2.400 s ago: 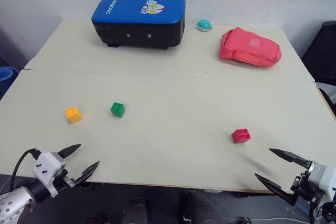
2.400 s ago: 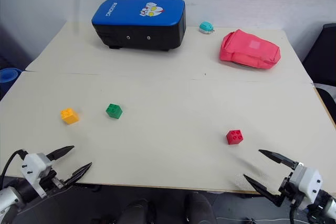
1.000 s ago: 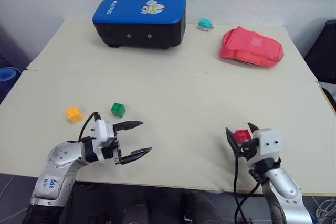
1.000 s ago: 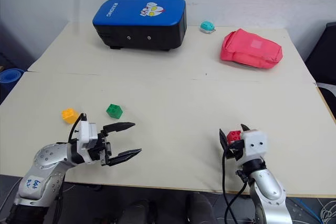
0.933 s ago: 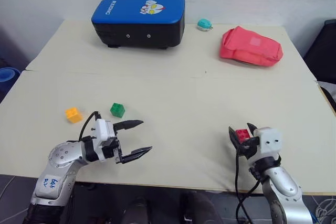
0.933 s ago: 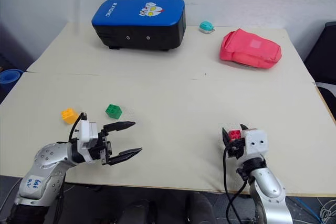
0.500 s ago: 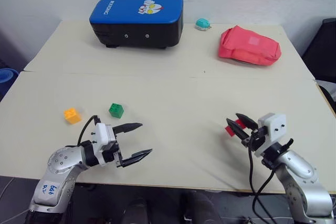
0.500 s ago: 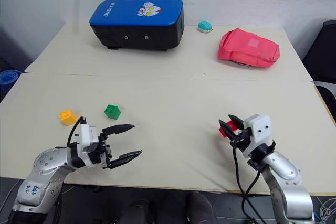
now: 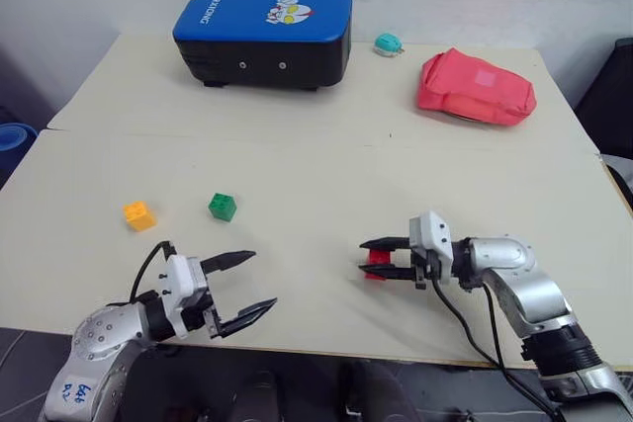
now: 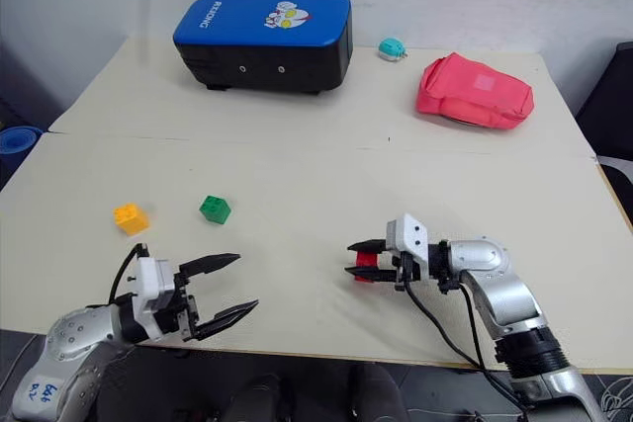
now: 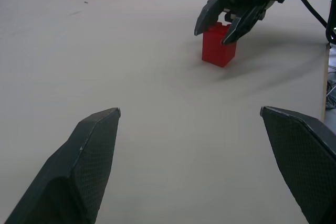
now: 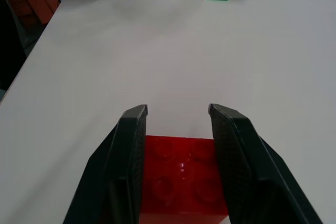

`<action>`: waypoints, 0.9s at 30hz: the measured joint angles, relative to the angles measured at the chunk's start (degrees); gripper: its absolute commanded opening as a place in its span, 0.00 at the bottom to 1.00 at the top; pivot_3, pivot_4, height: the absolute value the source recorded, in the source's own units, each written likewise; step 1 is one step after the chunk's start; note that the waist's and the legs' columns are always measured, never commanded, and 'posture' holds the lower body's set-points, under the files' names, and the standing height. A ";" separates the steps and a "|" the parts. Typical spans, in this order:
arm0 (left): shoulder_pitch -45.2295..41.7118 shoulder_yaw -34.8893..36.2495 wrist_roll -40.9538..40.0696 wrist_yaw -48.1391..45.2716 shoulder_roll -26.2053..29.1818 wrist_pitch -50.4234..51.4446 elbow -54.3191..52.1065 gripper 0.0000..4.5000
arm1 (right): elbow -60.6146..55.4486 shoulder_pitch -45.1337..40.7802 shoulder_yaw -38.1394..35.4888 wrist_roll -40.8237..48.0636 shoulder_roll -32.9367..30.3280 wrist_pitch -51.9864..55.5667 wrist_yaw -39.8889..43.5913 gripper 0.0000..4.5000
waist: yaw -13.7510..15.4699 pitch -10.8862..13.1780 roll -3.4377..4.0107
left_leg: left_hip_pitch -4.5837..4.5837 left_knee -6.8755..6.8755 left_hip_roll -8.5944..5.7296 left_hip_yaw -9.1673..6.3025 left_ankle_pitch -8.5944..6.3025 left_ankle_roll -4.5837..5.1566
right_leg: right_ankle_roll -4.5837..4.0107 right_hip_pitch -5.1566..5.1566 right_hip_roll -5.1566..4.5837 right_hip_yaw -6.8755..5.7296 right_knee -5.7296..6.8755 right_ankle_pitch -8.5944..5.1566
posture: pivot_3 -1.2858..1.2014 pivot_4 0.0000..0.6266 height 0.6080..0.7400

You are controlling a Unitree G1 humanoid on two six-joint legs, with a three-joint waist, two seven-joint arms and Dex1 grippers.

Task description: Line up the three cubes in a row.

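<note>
Beyond the left tool's spread fingers, the right tool grips the red cube.

Blue-topped case: white lettering, not legible.

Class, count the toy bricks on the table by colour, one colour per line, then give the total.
Yellow brick: 1
Green brick: 1
Red brick: 1
Total: 3

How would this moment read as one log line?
right tool: shut on red cube | left tool: open, holding nothing | green cube, orange-yellow cube: untouched
</note>
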 measured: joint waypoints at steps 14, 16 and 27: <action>3.77 0.09 2.18 2.51 -1.57 -3.17 -0.73 1.00 | 15.89 -2.92 0.06 -1.12 5.08 -18.33 6.58 0.60 | -0.92 -0.06 -0.13 | 0.19 -0.03 0.04 -0.05 0.03 -0.04 | -0.07 0.14 -0.01 -0.03 0.09 0.03 | 0.52 0.24 1.00; 5.02 0.35 2.72 2.86 -1.61 -3.88 -0.60 1.00 | 16.68 -2.55 -0.13 -0.75 5.71 -19.61 7.11 0.74 | -1.01 0.03 0.03 | 0.06 -0.04 0.03 -0.04 0.03 -0.05 | -0.07 0.02 -0.03 -0.02 0.08 0.03 | 0.52 0.24 1.00; 17.31 18.47 -1.10 14.65 -14.19 -9.54 0.87 1.00 | 3.86 5.78 -12.73 12.96 3.17 -15.39 6.70 0.98 | -0.85 0.09 -0.07 | 0.01 -0.15 0.05 -0.14 -0.07 0.03 | -0.06 0.07 -0.04 -0.14 -0.20 0.03 | 0.52 0.24 1.00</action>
